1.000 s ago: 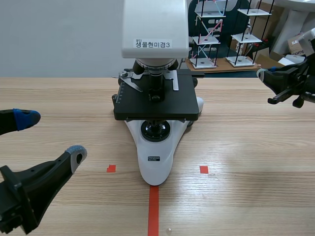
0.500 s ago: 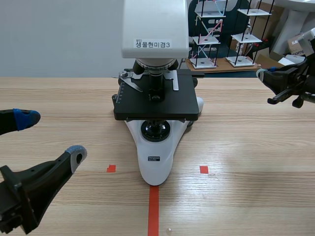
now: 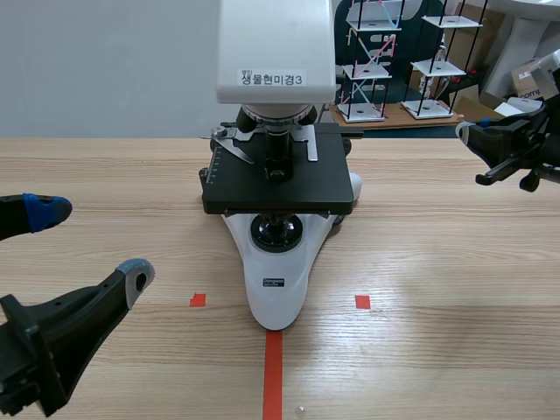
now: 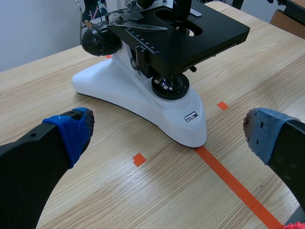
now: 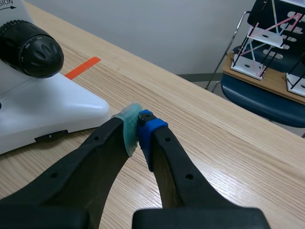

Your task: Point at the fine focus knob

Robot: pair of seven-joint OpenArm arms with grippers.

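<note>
You'll see nothing has moved since a second ago. On your pale wooden worktop [image 3: 455,289] stands the white-and-black microscope [image 3: 278,289]. Your left claw [image 3: 87,242] gapes wide, empty, near its base. Your right claw [image 5: 138,126] is closed, pads touching, gripping nothing; the black ribbed fine focus knob [image 5: 33,47] sits ahead and to one side of it, well apart

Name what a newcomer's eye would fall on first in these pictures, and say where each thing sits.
The white-and-black microscope stands in the middle of the wooden table, its base tip at the orange-red tape line. The left tool is wide open, low at the near left; the right tool is shut, off to the microscope's right, apart from its black focus knob.
</note>
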